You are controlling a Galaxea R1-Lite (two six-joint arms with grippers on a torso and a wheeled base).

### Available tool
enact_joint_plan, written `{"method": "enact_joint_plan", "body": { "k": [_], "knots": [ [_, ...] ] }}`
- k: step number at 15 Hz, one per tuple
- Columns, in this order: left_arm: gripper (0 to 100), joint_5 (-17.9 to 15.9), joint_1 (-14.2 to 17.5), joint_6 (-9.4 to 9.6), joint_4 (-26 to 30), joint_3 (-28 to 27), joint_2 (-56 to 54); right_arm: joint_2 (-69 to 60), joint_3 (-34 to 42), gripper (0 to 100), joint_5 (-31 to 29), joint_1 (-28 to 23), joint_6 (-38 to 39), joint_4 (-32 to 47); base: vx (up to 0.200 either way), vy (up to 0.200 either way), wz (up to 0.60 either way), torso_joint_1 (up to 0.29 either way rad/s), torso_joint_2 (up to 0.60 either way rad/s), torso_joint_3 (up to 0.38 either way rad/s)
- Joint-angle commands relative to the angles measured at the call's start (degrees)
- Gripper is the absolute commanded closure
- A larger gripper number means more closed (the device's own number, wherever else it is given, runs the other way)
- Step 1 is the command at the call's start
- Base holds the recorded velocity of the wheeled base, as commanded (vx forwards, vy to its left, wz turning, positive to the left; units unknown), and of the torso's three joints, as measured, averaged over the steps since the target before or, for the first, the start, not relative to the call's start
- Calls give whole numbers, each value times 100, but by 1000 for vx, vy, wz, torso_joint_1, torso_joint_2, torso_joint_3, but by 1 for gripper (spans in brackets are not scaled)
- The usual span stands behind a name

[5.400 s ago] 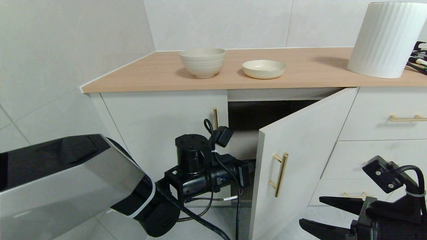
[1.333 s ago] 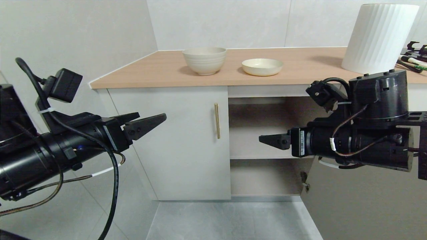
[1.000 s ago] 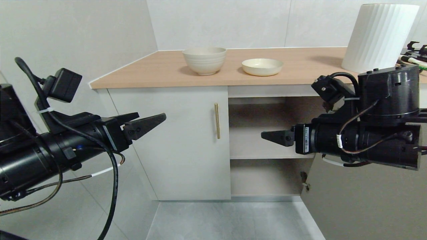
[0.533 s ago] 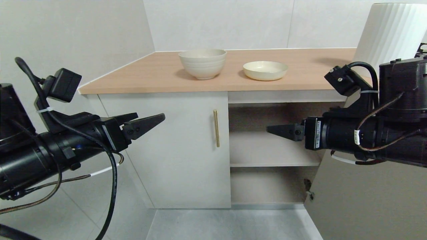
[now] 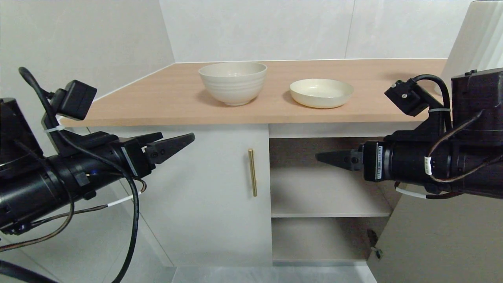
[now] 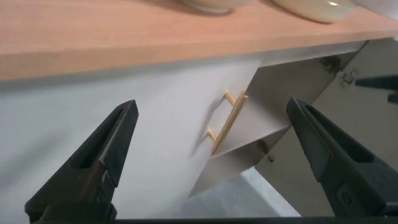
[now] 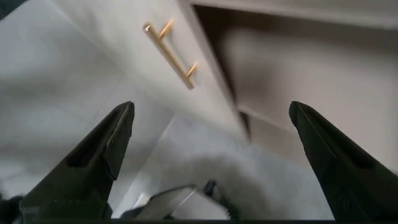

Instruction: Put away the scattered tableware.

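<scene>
In the head view, a ribbed cream bowl (image 5: 233,82) stands upright on the wooden surface (image 5: 157,106), towards the corner wall. A shallow cream dish (image 5: 321,92) sits beside it on the robot's right, apart from it with bare wood between. A white ribbed vessel (image 5: 477,35) stands farther right at the edge. Below the surface, the cabinet's left door (image 5: 204,196) is closed and carries an upright gold handle (image 5: 252,171). The right door (image 5: 432,243) is swung open, showing a shelf (image 5: 326,196) inside with a lower compartment under it. The left gripper (image 5: 177,136) hangs in front of the closed door, below the surface's edge, its fingers spread and holding nothing. The right gripper (image 5: 334,158) points into the open compartment above the shelf, well below the dish

In the left wrist view, the left gripper (image 6: 211,104) has its fingers (image 6: 93,168) released wide, with the gold handle (image 6: 227,121) framed between them. The undersides of the bowl (image 6: 211,5) and dish (image 6: 317,9) show above the surface's edge

In the right wrist view, the right gripper (image 7: 210,106) also has its fingers (image 7: 329,168) wide apart and empty. The gold handle (image 7: 171,53) and the blurred cabinet interior lie beyond them
</scene>
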Motion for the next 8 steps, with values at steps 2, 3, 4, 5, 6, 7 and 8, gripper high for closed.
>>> {"method": "enact_joint_plan", "body": {
  "k": [2,3,4,5,6,7,8],
  "knots": [
    [0,-19,0,-33,59,24,-284,-503,32,0,573,76,159,126,0,0,0,0,0,0],
    [0,-10,-9,-33,138,16,-354,-582,41,0,687,76,194,135,0,0,0,0,0,0],
    [0,-19,-18,-24,402,-11,-486,-661,32,0,696,94,212,267,0,0,0,0,0,0],
    [0,-19,-18,-33,542,-81,-521,-661,32,0,705,102,203,302,0,0,0,0,0,0],
    [0,-19,-27,-24,595,-107,-539,-652,58,0,705,102,185,293,0,0,0,0,0,0],
    [0,-19,-18,-33,595,-107,-539,-652,85,0,705,102,176,267,0,0,0,0,0,0],
    [0,-27,-27,-24,586,-107,-539,-661,102,0,714,102,176,267,0,0,0,0,0,0]
  ]
}}
